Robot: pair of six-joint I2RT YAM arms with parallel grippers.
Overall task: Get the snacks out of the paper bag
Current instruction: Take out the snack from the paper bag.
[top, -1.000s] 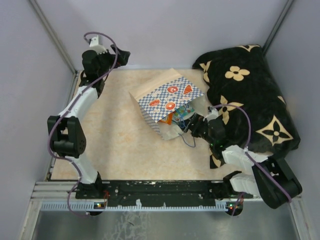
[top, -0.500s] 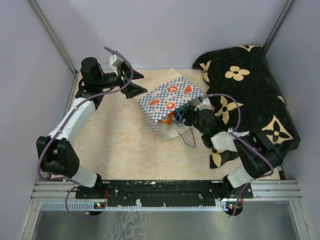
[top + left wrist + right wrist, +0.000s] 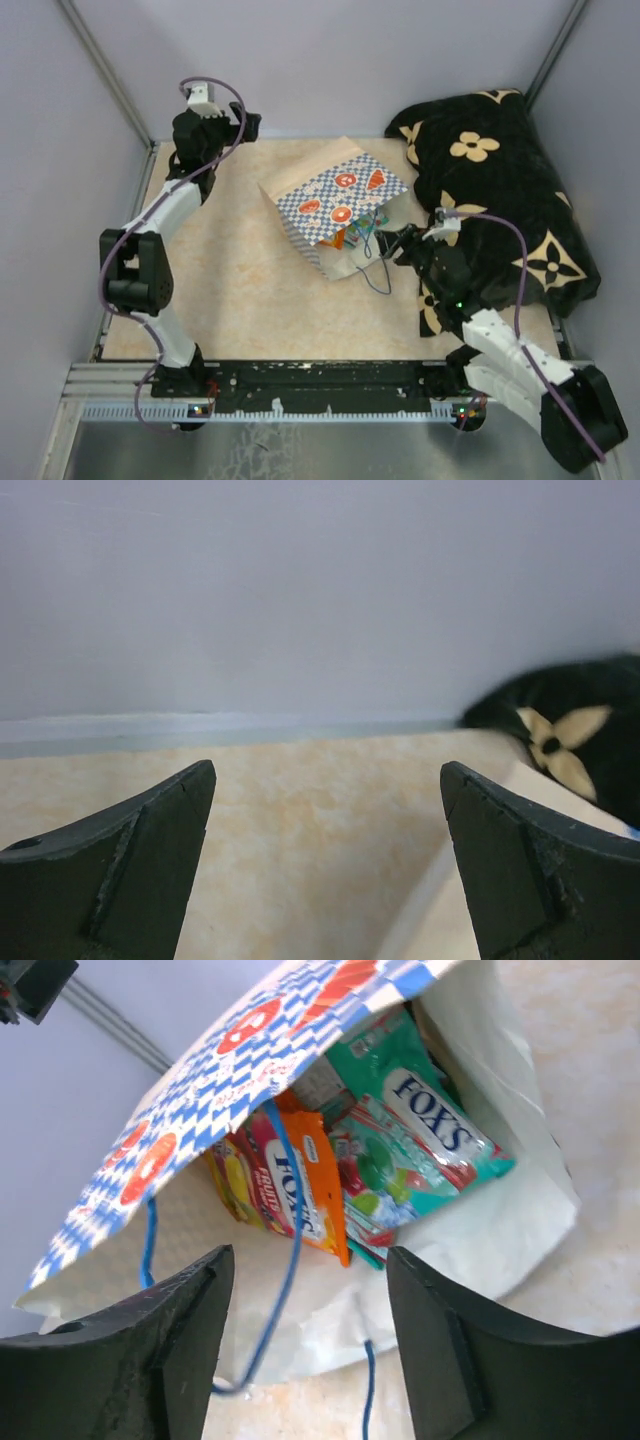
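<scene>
The paper bag [image 3: 335,200] lies on its side mid-table, its mouth facing right; its checkered side also shows in the right wrist view [image 3: 230,1070]. Several snacks lie inside it: teal packets [image 3: 420,1140] and an orange-yellow one [image 3: 300,1190]; they peek out in the top view [image 3: 352,236]. A blue cord handle [image 3: 285,1240] hangs across the mouth. My right gripper [image 3: 310,1345] is open and empty just outside the mouth, also seen from above [image 3: 392,247]. My left gripper [image 3: 245,125] is open and empty at the far left corner, its fingers [image 3: 150,870] over bare table.
A black flower-patterned cloth [image 3: 500,190] fills the right side of the table, close behind my right arm; its edge shows in the left wrist view [image 3: 570,735]. Grey walls enclose the table [image 3: 240,290] on three sides.
My left arm has swung back from beside the bag to the far left corner. My right gripper has drawn back a little from the bag's mouth, and its elbow has swung out.
</scene>
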